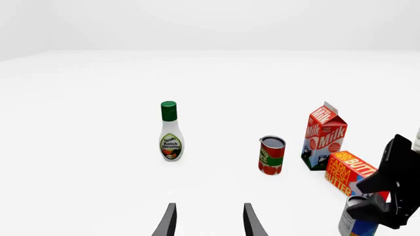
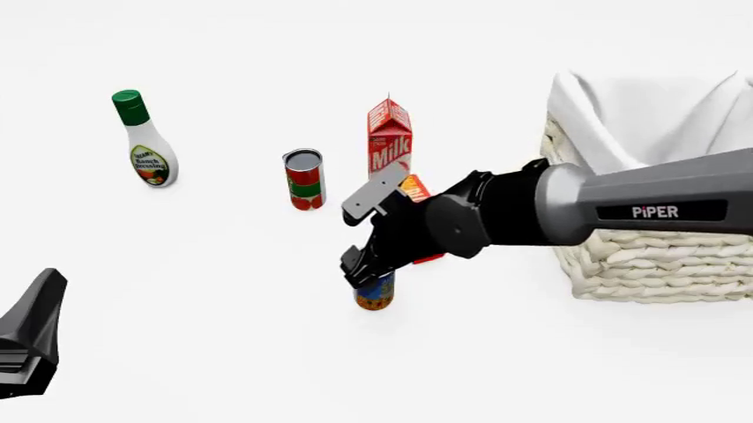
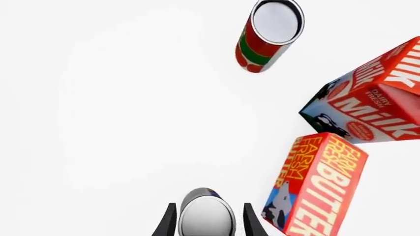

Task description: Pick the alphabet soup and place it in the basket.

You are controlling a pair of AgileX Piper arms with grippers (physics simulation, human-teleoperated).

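The alphabet soup (image 2: 374, 296) is a small can with a blue label and an orange-brown bottom band, standing upright on the white table left of the basket (image 2: 641, 260). My right gripper (image 2: 363, 265) has come down over its top. In the right wrist view the silver lid of the alphabet soup (image 3: 207, 220) sits between the two fingers of the right gripper (image 3: 208, 216), which stands open around it. The left wrist view shows the alphabet soup (image 1: 356, 225) under the right gripper (image 1: 386, 194). My left gripper (image 2: 45, 291) waits open and holding nothing at the near left.
Behind the soup lies a red butter box (image 2: 417, 189), with a milk carton (image 2: 389, 137) and a red-and-green can (image 2: 303, 179) farther back. A ranch dressing bottle (image 2: 144, 141) stands at the far left. The right arm stretches across in front of the basket.
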